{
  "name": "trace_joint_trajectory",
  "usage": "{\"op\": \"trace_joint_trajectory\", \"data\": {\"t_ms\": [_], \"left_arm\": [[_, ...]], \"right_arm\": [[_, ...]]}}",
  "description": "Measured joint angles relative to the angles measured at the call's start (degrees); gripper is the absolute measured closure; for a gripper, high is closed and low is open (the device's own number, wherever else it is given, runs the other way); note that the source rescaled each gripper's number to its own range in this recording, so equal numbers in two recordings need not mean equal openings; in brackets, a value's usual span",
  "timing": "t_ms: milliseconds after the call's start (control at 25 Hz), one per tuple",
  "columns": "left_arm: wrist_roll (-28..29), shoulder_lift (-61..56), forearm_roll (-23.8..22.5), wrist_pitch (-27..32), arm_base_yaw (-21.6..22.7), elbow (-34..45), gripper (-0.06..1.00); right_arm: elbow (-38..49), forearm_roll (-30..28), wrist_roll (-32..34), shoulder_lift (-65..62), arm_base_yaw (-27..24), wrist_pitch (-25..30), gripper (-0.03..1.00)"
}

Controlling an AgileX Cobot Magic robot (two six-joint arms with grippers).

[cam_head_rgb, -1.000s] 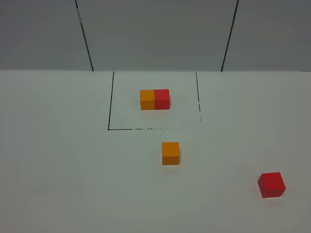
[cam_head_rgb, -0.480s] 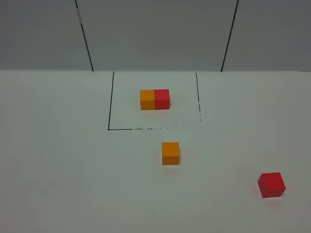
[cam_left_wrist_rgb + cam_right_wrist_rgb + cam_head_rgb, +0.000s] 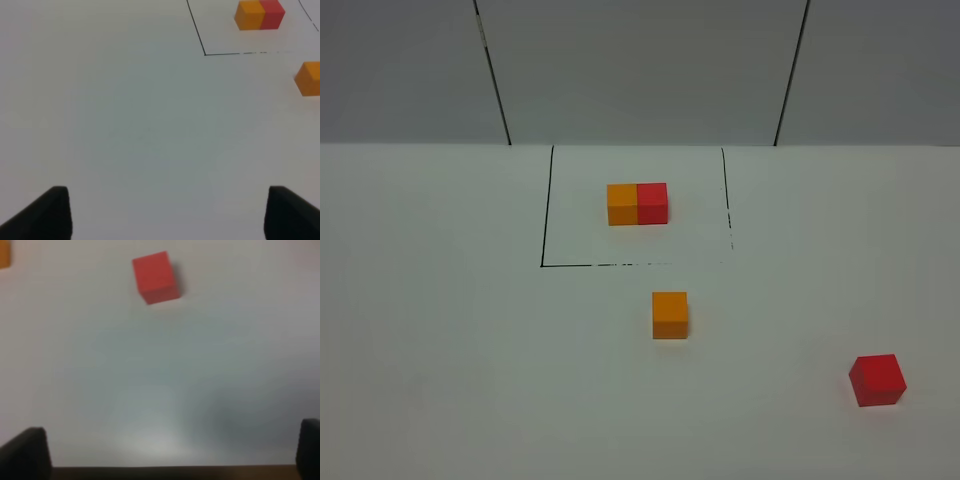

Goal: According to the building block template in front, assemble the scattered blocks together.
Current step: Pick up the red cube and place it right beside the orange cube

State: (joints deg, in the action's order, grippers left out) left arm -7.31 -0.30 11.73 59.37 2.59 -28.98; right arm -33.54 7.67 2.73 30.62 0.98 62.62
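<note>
The building block template (image 3: 638, 204) is an orange cube and a red cube joined side by side inside a thin black drawn rectangle at the back; it also shows in the left wrist view (image 3: 260, 14). The loose orange cube (image 3: 670, 315) stands in front of the frame, also in the left wrist view (image 3: 309, 78). The loose red cube (image 3: 877, 380) lies at the front right, also in the right wrist view (image 3: 155, 277). My left gripper (image 3: 167, 212) is open and empty, well short of the cubes. My right gripper (image 3: 167, 450) is open and empty, short of the red cube.
The white table (image 3: 450, 330) carries the drawn black rectangle (image 3: 542, 225). A grey panelled wall (image 3: 640, 70) stands behind. The table's front edge (image 3: 170, 472) shows in the right wrist view. Neither arm shows in the exterior high view.
</note>
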Motion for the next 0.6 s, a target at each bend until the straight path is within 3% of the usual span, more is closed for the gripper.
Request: {"op": "trace_joint_trajectory", "data": {"t_ms": [120,280,440,600], "left_arm": [[0.0,0.0,0.0,0.0,0.0,0.0,0.29],[0.0,0.0,0.0,0.0,0.0,0.0,0.29],[0.0,0.0,0.0,0.0,0.0,0.0,0.29],[0.0,0.0,0.0,0.0,0.0,0.0,0.29]], "right_arm": [[-0.6,6.3,-9.1,12.7,0.0,-5.2,-0.01],[-3.1,11.3,-15.5,28.3,0.2,-11.4,-0.01],[-6.9,10.0,-16.1,41.3,4.1,-17.0,-0.01],[-10.7,4.3,-11.9,51.8,8.9,-19.9,-0.01]]}}
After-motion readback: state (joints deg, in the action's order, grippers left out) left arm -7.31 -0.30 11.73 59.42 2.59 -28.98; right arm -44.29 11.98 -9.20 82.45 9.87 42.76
